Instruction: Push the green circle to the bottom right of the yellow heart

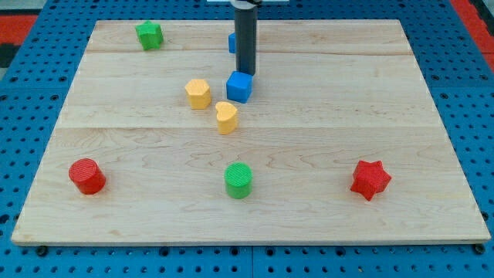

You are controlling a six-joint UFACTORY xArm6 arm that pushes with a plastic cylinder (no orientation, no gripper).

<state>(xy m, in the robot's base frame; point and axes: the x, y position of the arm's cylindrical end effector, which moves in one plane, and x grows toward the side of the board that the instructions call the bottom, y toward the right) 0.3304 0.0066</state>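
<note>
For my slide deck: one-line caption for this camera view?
My tip sits just above the blue cube, far from the green circle.

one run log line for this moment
tip at blue cube's top edge | green circle below yellow heart, apart | not yet bottom right | yellow block left of cube

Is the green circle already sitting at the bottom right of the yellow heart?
No, the green circle sits well below the yellow heart.

A pale wooden plank board (324, 93) lies on a blue perforated pegboard surface (31, 116); red patches (19, 27) show beyond the board's top corners.
</note>
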